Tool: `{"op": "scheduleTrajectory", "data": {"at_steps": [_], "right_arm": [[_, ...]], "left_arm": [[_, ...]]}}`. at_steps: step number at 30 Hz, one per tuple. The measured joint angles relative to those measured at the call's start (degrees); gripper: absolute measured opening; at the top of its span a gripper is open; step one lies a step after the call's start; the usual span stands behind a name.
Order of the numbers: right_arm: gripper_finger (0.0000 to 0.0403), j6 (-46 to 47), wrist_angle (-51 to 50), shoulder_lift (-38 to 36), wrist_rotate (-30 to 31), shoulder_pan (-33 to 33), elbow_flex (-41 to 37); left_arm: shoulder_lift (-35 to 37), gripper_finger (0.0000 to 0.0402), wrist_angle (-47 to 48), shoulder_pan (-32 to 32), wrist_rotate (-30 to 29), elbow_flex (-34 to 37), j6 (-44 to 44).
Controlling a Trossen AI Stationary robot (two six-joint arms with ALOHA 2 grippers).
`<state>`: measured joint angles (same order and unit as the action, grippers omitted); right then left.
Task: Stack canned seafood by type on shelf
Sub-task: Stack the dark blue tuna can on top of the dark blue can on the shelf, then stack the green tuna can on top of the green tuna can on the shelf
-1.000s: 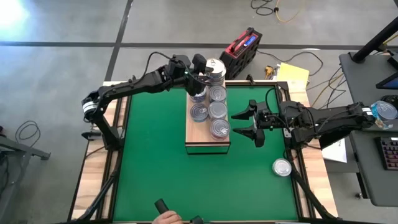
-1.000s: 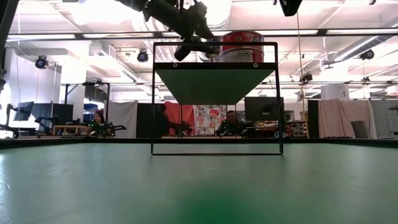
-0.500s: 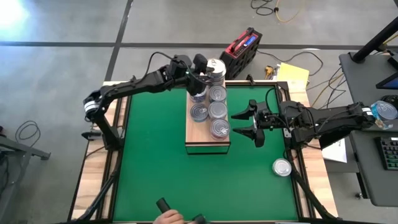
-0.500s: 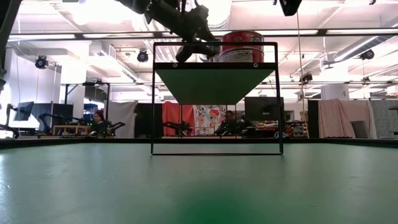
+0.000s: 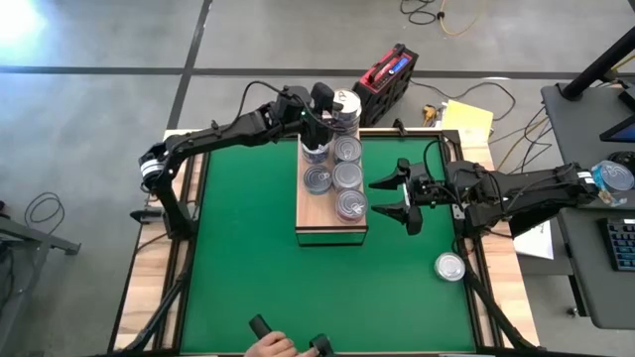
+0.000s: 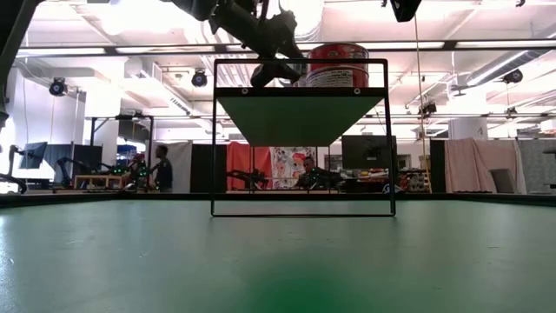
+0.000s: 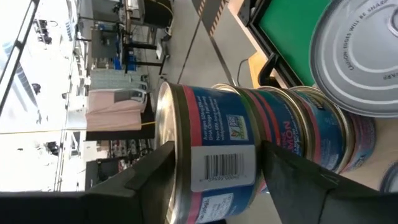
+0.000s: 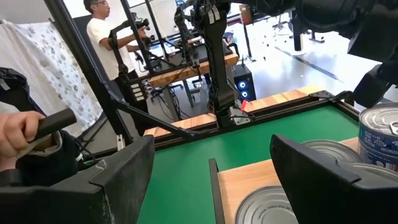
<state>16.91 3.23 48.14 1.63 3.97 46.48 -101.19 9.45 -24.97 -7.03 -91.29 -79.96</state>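
My left gripper (image 5: 319, 107) sits at the far end of the shelf (image 5: 331, 224), fingers (image 7: 155, 180) spread either side of the top can (image 7: 208, 163) of a stack (image 5: 340, 111); whether they touch it I can't tell. If I pull back crooked, a finger could drag that can off the stack, maybe over the shelf's far edge. My right gripper (image 5: 389, 196) hangs off the shelf's right side, fingers apart and empty. A lone can (image 5: 449, 266) waits near the table's right edge; a careless reach could nudge it off.

Cans (image 5: 335, 177) crowd shelf (image 5: 330, 234); surrounding mat (image 5: 248, 258) open.
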Motion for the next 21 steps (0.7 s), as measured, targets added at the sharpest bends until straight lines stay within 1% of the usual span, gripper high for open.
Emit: {"op": "scheduleTrajectory", "data": {"at_steps": [5, 11, 15, 21], "right_arm": [[0.0305, 0.00, -0.03, 0.00, 0.00, -0.01, 0.00], [0.0305, 0.00, -0.05, 0.00, 0.00, 0.00, 0.00], [0.0314, 0.00, -0.05, 0.00, 0.00, -0.01, 0.00], [0.0323, 0.00, -0.07, 0.00, 0.00, 0.00, 0.00]], "left_arm": [[0.00, 0.0212, 0.44, 0.00, -0.09, -0.09, 0.11], [0.00, 0.0223, 0.48, 0.00, -0.11, -0.09, 0.13], [0.00, 0.0238, 0.52, 0.00, -0.11, -0.09, 0.21], [0.08, 0.0277, 0.50, 0.00, -0.09, -0.09, 1.06]]}}
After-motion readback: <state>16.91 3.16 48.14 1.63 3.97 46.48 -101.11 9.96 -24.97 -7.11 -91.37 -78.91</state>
